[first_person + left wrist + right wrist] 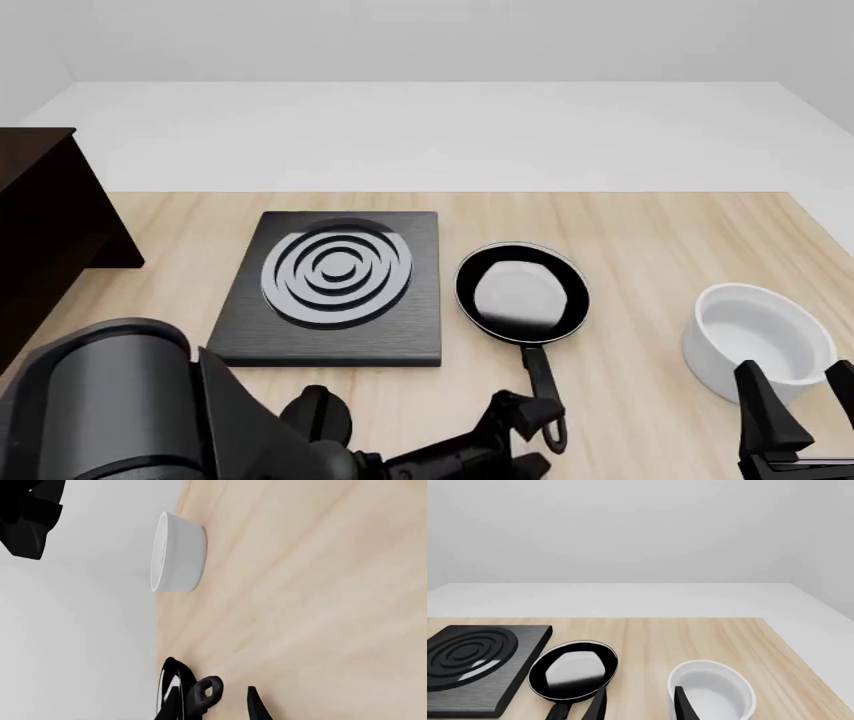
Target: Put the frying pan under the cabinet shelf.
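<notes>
The frying pan (523,292) is a round black pan with a glossy grey inside. It lies flat on the table right of the stove plate, its long handle (541,385) pointing toward me. It also shows in the right wrist view as the pan (574,676). My left gripper (523,436) is low at the handle's end and open. The holed handle tip (205,692) lies between its fingers (256,706), nearer one of them. My right gripper (801,402) hangs open and holds nothing, at the near side of the white bowl. The cabinet shelf (40,230) stands dark at the far left.
A square black stove plate (334,285) with silver rings lies between cabinet and pan. A white bowl (757,335) sits at the right, seen also as the bowl (177,552) and the bowl (710,690). The table's far edge (441,192) runs behind them.
</notes>
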Robot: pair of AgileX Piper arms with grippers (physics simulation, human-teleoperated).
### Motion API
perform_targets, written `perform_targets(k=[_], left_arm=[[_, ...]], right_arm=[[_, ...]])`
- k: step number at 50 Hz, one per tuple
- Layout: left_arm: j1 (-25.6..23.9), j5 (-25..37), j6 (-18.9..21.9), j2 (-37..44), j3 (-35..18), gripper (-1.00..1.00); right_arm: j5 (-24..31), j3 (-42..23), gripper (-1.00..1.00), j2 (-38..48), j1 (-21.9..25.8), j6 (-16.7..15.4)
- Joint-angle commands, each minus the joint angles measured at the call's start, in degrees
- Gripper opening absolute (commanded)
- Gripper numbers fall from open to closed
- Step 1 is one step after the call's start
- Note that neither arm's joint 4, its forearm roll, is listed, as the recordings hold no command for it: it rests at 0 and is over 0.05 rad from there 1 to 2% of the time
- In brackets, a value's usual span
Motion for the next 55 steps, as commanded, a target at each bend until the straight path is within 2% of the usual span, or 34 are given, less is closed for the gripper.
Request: perform_targets(k=[1,20,42,43,55], left_arm=[[1.27,2.09,14.41,5.43,-3.12,1.0],[0.86,2.74,14.61,7.14,-5.05,1.0],[2.83,5.79,14.58,9.56,-9.81,1.0],[2.84,5.57,14.83,9.54,-9.6,-1.0],[2.75,5.01,15.08,8.0,-6.96,-1.0]], right_arm=[[0.0,0.0,1.0,0.0,-0.01,0.01],[0.0,0.0,1.0,0.01,0.0,0.0],[0.0,0.0,1.0,0.0,0.01,0.0],[0.0,0.0,1.0,-0.01,0.0,0.01],[0.0,0.0,1.0,0.0,0.0,-0.02]])
